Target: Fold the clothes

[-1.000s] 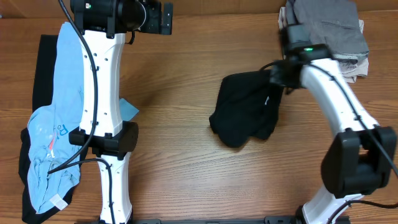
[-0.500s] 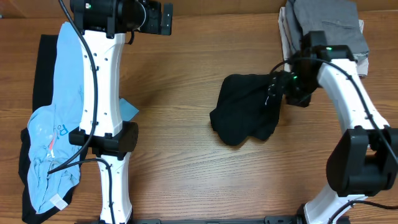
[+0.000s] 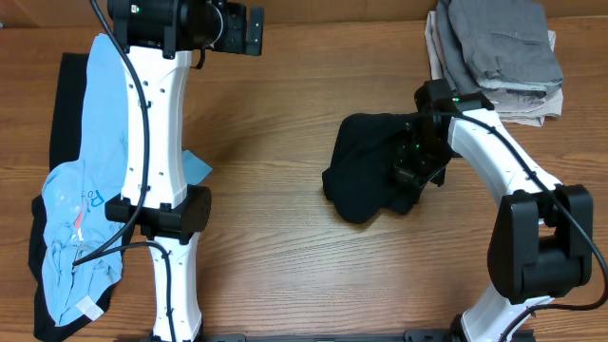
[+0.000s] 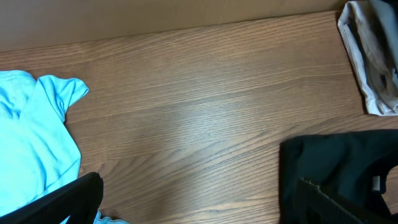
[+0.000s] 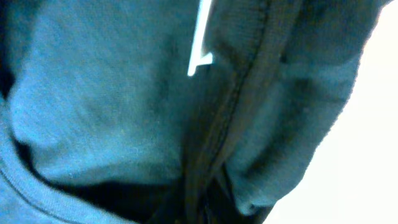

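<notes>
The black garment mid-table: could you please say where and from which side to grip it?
Probably the seamed right edge near the white label, coming down from the right. The black garment lies bunched, its left side a rounded fold with no free hem showing, and the right gripper is right over that edge.

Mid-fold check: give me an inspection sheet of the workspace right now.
Surface: wooden table, no damage seen.
Job's things: black garment bunched right of centre; folded grey stack far right corner; light blue shirt on dark cloth, left edge.
Clutter: nothing seen.
End effectors: left end effector open, empty; right end effector on the black garment, jaws hidden.
Cables: black cable along the left arm.
Surroundings: nothing seen.
</notes>
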Available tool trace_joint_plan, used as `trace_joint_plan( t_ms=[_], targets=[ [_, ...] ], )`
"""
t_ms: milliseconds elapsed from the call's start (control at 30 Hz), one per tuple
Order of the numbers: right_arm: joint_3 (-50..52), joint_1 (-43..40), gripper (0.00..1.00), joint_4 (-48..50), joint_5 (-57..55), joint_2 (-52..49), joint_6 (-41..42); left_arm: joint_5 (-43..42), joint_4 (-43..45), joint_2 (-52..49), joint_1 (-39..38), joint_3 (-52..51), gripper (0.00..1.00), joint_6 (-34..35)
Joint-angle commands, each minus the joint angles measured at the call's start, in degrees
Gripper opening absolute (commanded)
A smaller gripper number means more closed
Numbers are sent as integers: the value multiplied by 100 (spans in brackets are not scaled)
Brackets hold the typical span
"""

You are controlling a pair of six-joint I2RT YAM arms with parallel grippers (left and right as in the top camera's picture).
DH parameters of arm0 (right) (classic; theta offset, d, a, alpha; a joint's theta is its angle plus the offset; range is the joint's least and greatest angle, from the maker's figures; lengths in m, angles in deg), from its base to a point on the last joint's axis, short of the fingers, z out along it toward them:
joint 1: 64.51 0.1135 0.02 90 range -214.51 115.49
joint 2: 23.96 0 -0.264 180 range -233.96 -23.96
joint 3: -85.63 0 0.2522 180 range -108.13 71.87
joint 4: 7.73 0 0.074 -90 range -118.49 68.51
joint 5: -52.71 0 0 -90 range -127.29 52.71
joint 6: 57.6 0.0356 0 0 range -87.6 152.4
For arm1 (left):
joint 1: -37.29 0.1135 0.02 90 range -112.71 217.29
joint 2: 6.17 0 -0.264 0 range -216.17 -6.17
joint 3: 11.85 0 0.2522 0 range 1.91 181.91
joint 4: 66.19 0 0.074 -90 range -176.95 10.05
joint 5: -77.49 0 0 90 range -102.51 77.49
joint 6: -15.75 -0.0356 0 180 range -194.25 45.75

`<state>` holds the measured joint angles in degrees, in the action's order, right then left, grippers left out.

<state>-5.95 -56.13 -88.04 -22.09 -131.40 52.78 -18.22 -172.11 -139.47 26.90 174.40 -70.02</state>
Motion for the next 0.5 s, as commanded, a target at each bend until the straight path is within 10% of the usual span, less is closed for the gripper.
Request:
trace_joint_plan(
  t_ms=[0,467],
  targets=[
    [-236,-170,4,-385,-256,345,44,37,2,28,28,11,100,-107],
    [98,-960,4,-1119,-1429,737,15,37,-42,28,31,11,100,-238]
  ],
)
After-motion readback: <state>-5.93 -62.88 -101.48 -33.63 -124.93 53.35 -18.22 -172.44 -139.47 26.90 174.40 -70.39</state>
